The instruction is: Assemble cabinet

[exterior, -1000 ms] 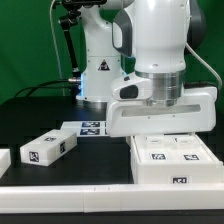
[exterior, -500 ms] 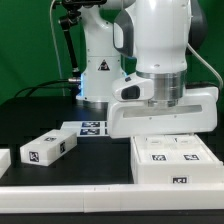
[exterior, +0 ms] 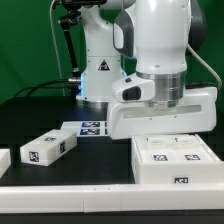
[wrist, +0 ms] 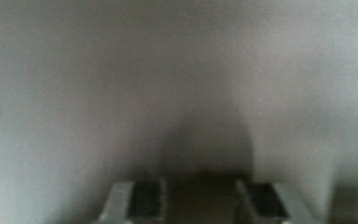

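Note:
The cabinet body (exterior: 172, 160), a white box with tags on its top and front, lies at the exterior view's right. My hand is lowered at its rear, and its fingers are hidden there behind the cabinet body. In the wrist view my gripper (wrist: 201, 200) shows two blurred fingers standing apart with only dark shadow between them. A white surface (wrist: 158, 80), very close and out of focus, fills the rest of that view. A loose white tagged block (exterior: 48, 148) lies at the exterior view's left, far from the gripper.
The marker board (exterior: 90, 127) lies flat on the black table behind the block, by the arm's base. Another white piece (exterior: 4, 160) shows at the left edge. A long white rail (exterior: 60, 190) runs along the front.

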Tool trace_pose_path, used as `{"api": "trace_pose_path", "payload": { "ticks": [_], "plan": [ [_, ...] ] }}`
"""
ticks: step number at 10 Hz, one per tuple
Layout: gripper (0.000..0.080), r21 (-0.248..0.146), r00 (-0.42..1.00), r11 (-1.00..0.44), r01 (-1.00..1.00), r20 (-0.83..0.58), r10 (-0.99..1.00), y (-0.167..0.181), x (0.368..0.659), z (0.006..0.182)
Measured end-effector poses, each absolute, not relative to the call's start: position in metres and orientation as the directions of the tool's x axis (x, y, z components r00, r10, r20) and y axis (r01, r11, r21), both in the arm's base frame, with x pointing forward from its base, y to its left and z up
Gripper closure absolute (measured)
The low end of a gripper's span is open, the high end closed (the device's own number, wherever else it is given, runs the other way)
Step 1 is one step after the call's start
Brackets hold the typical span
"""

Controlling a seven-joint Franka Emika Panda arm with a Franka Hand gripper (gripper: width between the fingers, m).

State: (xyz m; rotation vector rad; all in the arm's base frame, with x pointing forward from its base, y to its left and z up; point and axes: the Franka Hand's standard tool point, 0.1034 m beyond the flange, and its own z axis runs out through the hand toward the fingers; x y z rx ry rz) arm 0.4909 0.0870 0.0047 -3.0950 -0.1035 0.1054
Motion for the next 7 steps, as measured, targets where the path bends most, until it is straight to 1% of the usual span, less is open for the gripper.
{"api": "trace_pose_path", "payload": {
  "ticks": [1, 2, 3, 4, 6, 7],
  "plan": [
    [0.0765, -0.046, 0.995, -0.996, 0.072, -0.066, 0.075, 0.0872, 0.4909, 0.0047],
    [0.0765, -0.046, 0.995, -0.996, 0.075, -0.066, 0.078, 0.0873, 0.4908, 0.0047],
    [0.0789, -0.046, 0.994, -0.996, 0.080, -0.066, 0.083, 0.0876, 0.4908, 0.0047],
    [0.0796, -0.047, 0.994, -0.995, 0.084, -0.066, 0.087, 0.0877, 0.4908, 0.0047],
    [0.0797, -0.047, 0.993, -0.995, 0.092, -0.065, 0.095, 0.0883, 0.4911, 0.0058],
    [0.0797, -0.043, 0.990, -0.992, 0.115, -0.075, 0.118, 0.0871, 0.4911, 0.0144]
  ]
}}
